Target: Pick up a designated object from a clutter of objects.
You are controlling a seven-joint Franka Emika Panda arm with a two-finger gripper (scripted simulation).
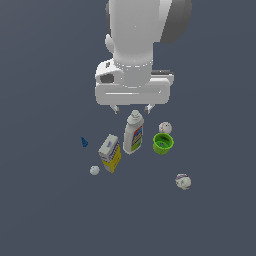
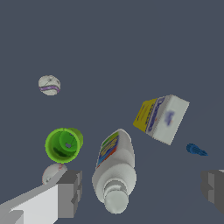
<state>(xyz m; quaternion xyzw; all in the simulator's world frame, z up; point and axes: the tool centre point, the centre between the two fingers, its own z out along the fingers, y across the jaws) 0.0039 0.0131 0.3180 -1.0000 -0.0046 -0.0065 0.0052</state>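
Nearest the wrist camera, the pincer (image 2: 141,188) is spread wide and empty above the white bottle (image 1: 133,133). Off to the middle left of the exterior view, past the yellow carton (image 1: 110,153), stands the tiny blue cone (image 1: 84,142), alone on the counter (image 1: 45,210)

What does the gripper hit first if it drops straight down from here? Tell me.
Most likely the white bottle: its cap sits between the open fingers in the wrist view, just below the gripper. The blue cone lies well off to the side. Depth is uncertain.
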